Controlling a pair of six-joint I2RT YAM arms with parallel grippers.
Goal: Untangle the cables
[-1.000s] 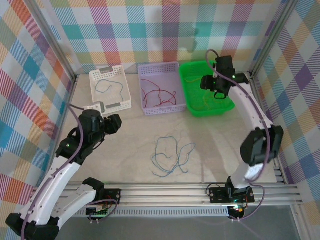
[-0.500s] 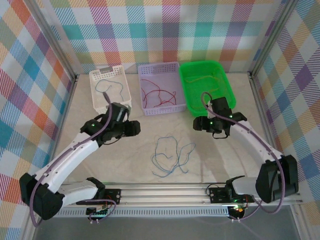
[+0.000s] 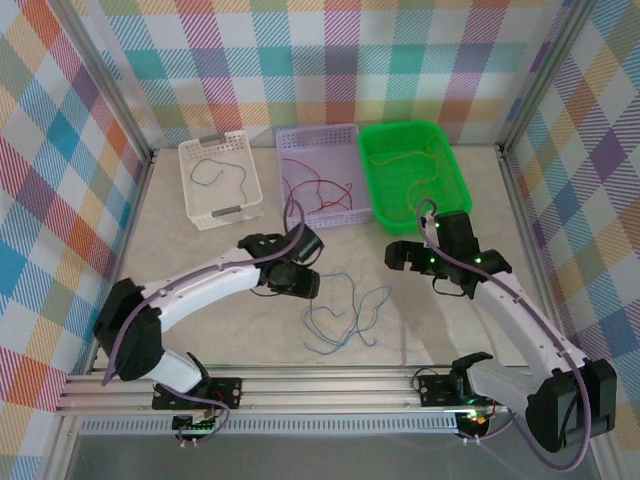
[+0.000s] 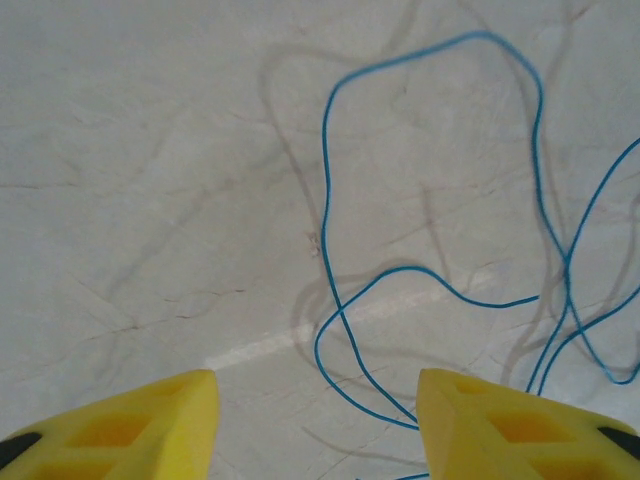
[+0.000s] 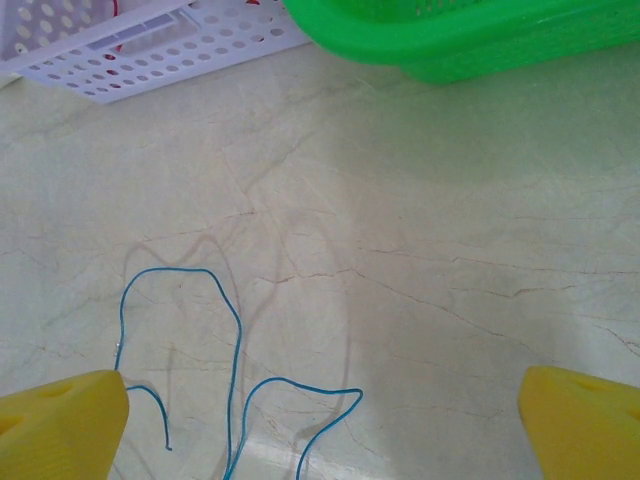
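Left gripper (image 3: 300,281), jaws apart and holding nothing, hovers over the left side of a blue cable tangle (image 3: 340,315). The tangle lies near the middle of the table (image 3: 250,335), toward the near edge. Right gripper (image 3: 398,255), jaws spread wide and empty, hangs just to its right. The step in hand looks like the approach before pulling strands apart. Next, each gripper likely must descend and pinch a different strand. The tangle has no single heading; its loops mostly stretch from far to near.

**A:** What colours do the cables show?
**B:** The blue cables (image 4: 324,170) sit on a table (image 4: 150,200) of pale cream, veined like marble. The red cables (image 3: 318,188) are in the lilac basket (image 3: 316,131).
**A:** And the rest?
**B:** A green basket (image 3: 455,182), a white basket (image 3: 205,216), and walls (image 3: 300,60) in rainbow plaid.
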